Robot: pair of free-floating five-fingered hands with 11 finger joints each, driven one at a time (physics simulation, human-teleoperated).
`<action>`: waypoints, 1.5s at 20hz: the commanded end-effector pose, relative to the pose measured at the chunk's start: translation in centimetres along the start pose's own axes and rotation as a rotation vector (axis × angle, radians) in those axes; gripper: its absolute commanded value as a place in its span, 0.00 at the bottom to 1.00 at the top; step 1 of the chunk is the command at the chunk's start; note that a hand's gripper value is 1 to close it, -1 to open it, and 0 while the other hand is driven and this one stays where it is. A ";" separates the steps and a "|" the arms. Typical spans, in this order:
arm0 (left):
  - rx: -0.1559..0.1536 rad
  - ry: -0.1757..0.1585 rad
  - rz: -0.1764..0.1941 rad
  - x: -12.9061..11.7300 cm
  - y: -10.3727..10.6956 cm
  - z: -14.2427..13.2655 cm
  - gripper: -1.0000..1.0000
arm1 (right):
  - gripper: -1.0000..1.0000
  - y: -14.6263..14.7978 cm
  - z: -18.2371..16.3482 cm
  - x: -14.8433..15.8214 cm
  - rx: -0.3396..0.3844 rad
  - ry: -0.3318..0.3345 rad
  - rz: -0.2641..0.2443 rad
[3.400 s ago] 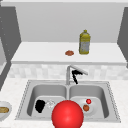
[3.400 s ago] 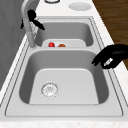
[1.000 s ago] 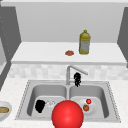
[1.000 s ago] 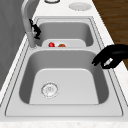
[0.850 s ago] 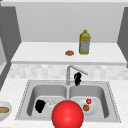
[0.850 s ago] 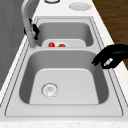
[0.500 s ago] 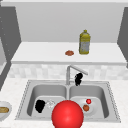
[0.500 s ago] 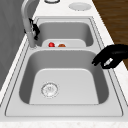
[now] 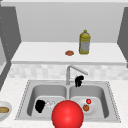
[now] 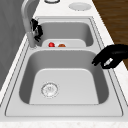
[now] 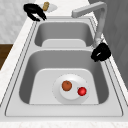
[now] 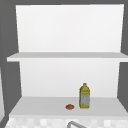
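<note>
My right hand [image 9: 79,80] hangs with curled fingers beside the stem of the grey faucet [image 9: 68,73], under its spout, which points over the right basin. The right side view puts this right hand [image 11: 101,52] just in front of the faucet's base [image 11: 98,40]; contact cannot be made out. My left hand [image 9: 40,105] hovers at the front edge of the left basin, fingers curled, holding nothing, and appears as the left hand [image 10: 112,56] at the right of the left side view. A white plate [image 11: 62,96] in the right basin carries an orange fruit [image 11: 66,85] and a red fruit [image 11: 82,91].
A large red ball [image 9: 67,115] shows close before the front camera. A bowl [image 9: 5,105] with something brown stands on the counter at the left. On the shelf behind are a yellow bottle [image 9: 84,42] and a small orange item [image 9: 69,52].
Since the earliest frames my right hand has dropped from the spout down to the faucet's stem. Over the last second only my right hand has visibly moved, slightly lower.
</note>
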 end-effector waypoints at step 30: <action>0.000 0.000 0.000 0.0 0.0 0.0 0.50 | 0.00 -6.0 10.8 4.8 -0.117 0.057 0.205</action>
